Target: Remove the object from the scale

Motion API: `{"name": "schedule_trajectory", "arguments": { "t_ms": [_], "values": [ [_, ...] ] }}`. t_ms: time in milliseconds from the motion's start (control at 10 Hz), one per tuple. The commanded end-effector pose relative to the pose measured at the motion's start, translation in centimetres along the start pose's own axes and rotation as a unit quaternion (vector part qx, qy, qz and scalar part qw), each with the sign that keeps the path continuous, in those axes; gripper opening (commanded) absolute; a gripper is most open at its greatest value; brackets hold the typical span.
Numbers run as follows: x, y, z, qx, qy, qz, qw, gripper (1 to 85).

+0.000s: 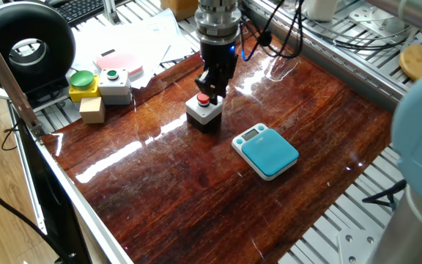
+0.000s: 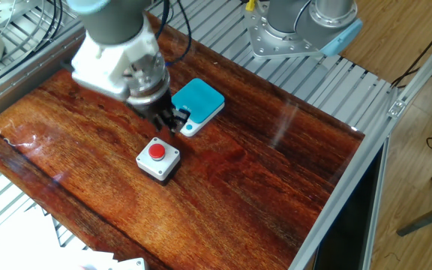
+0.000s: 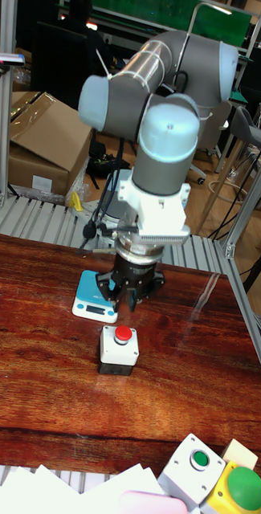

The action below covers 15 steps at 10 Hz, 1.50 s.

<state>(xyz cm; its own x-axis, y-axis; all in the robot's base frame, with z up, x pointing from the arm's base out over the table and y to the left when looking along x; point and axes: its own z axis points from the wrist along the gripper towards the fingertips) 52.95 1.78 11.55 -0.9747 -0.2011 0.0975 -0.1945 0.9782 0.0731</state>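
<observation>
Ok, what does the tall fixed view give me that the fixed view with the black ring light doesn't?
Only the tall view: the arm's big grey joints, cardboard boxes behind the table, and clear air between the end effector and the red-button switch.

Only the ring-light view: the ring light, a keyboard, and the scale unobstructed, nothing on it.

Both: switch on the wooden table beside the scale, and the green-button boxes.
</observation>
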Motion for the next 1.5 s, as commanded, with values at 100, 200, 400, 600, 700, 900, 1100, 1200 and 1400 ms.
{"name": "schedule_trajectory", "arguments": {
  "t_ms": [100, 200, 400, 600, 700, 900, 1100, 1200, 1400],
  "values": [
    [0.0, -0.1, -1.1, 0.006, -0.017, 0.057, 0.9982, 13.0],
    [-1.0, -0.5, -1.1, 0.014, -0.038, 0.053, 0.9978, 12.3],
    [-2.8, -1.0, -1.3, 0.021, -0.071, 0.039, 0.9965, 3.7],
    [-3.4, -0.5, -1.4, 0.014, -0.083, 0.019, 0.9963, 4.7],
    [-2.6, -0.5, -1.3, 0.013, -0.068, 0.017, 0.9974, 7.7],
    [-1.1, -0.4, -2.0, 0.017, -0.048, 0.024, 0.9984, 11.7],
    [0.5, -0.1, -3.8, 0.023, -0.038, 0.034, 0.9984, 12.0],
    [1.4, -0.4, -4.1, 0.037, -0.026, 0.044, 0.998, 11.7],
    [1.7, -0.9, -3.7, 0.044, -0.012, 0.076, 0.9961, 6.0]
  ]
}}
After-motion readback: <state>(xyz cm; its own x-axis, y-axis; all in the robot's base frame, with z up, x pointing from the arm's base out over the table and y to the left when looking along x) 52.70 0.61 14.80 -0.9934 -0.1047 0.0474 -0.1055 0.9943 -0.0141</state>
